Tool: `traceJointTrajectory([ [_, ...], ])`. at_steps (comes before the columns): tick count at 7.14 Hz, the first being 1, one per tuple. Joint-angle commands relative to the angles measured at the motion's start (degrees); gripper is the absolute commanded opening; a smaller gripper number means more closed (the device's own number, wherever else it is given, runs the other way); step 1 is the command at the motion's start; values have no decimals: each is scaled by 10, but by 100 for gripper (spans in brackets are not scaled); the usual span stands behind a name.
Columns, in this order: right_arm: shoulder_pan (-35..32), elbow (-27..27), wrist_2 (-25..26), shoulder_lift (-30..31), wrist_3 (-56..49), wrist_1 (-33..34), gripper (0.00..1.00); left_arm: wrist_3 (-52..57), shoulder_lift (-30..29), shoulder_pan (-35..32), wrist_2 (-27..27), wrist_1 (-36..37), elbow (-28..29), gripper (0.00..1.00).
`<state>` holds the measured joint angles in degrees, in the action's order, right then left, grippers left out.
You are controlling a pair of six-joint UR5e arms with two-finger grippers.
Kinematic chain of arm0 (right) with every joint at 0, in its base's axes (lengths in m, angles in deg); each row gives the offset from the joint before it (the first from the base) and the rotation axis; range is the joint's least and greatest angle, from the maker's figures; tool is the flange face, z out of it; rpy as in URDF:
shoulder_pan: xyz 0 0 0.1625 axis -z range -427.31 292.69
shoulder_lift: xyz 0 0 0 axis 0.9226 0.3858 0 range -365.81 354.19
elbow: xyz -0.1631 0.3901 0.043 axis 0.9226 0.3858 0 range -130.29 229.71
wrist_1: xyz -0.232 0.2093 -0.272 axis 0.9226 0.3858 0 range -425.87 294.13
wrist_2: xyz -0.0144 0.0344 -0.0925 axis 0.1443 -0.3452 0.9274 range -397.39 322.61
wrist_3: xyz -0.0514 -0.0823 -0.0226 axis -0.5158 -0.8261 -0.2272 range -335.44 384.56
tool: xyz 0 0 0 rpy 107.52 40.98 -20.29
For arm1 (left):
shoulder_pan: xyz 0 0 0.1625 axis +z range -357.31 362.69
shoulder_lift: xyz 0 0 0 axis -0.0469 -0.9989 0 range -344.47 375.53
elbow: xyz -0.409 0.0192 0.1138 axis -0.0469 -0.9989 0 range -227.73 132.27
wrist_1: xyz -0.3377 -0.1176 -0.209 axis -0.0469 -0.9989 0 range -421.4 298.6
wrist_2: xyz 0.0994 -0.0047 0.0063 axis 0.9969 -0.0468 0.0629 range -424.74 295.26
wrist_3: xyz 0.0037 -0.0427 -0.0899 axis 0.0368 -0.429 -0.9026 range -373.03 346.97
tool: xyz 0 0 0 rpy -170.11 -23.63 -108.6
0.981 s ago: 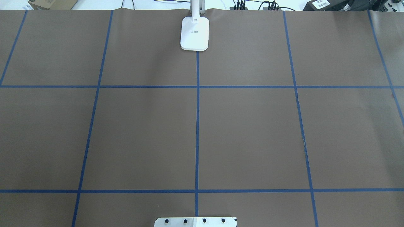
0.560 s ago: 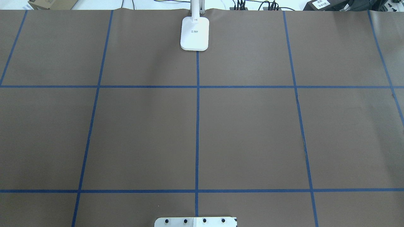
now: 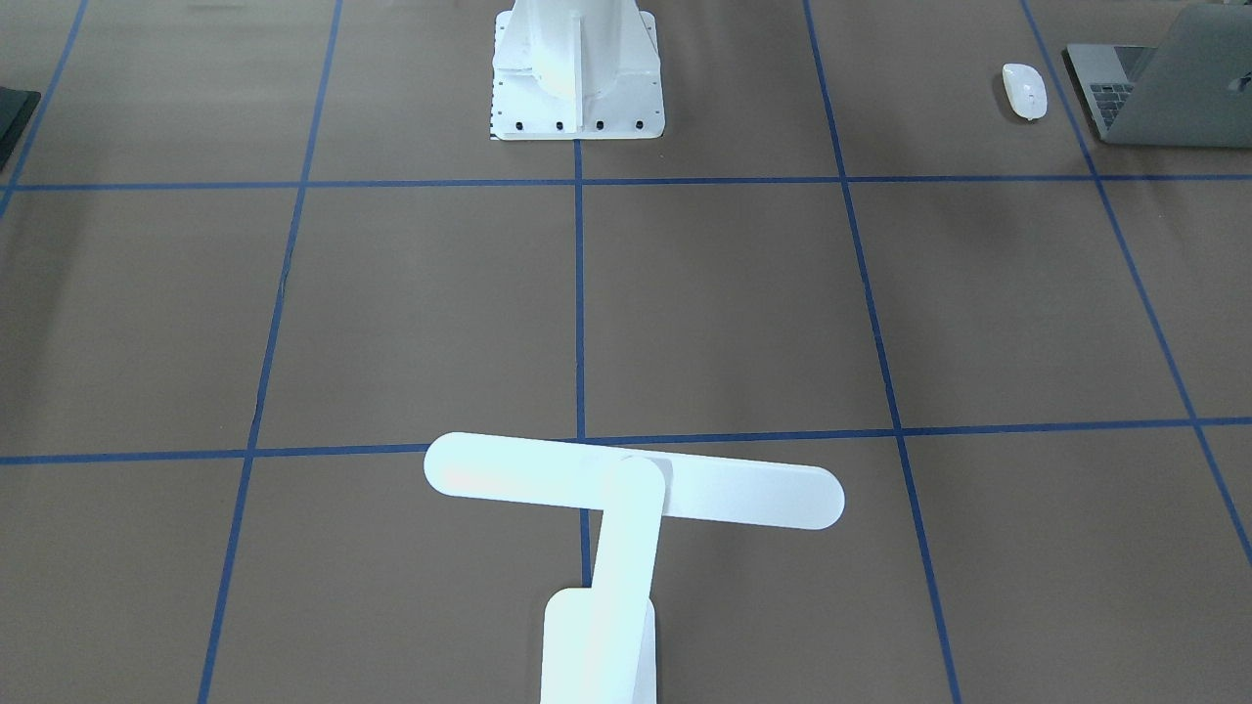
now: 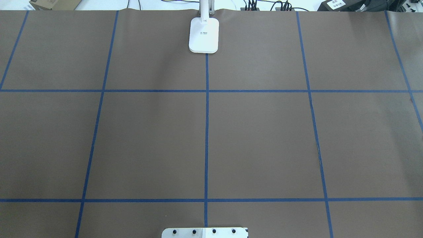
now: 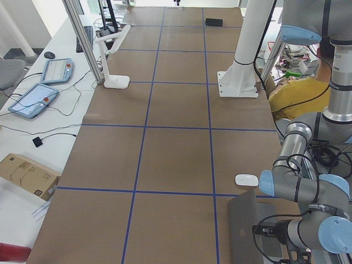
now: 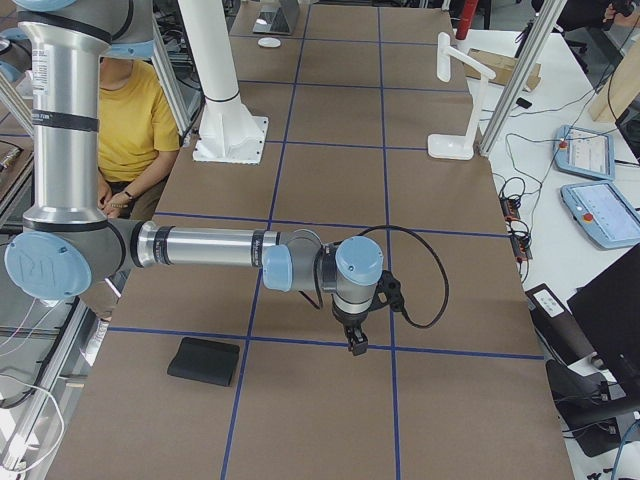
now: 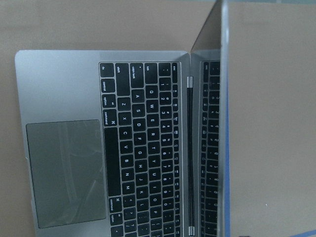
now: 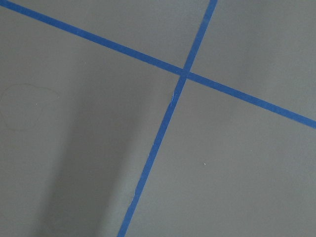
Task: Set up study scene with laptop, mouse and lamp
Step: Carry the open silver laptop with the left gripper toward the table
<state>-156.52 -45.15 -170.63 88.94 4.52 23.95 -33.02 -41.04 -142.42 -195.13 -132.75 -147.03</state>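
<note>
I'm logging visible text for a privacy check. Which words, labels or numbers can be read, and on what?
"shift", "caps lock", "control", "option", "command", plus single letters: keys of the laptop.
Small print on the lamp base: too small to read.
White label on the black box: blurred, unreadable.

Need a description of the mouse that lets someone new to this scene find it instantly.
From the white bolted pedestal at the robot's edge of the brown table, go toward the robot's left end, where the open grey laptop sits. The mouse lies just beside it, not touching: a small white low-domed oval, far smaller than the laptop.
</note>
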Motion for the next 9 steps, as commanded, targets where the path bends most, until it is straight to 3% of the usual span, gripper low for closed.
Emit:
traceJointTrajectory([
  [1,0,0,0,0,0,0,100,-7,-3,0,-1,0,0,36],
  [2,0,0,0,1,0,0,100,-17,-5,-1,-2,-1,-3,30],
  [3,0,0,0,0,0,0,100,-18,-10,-1,-4,-1,-5,11],
  [4,0,0,0,1,0,-1,100,-18,-19,0,-6,-1,-7,0],
  [6,0,0,0,0,0,0,100,-16,-28,-1,-8,-3,-9,0],
  [9,0,0,0,0,0,-1,100,-20,-48,0,-82,0,-17,0],
])
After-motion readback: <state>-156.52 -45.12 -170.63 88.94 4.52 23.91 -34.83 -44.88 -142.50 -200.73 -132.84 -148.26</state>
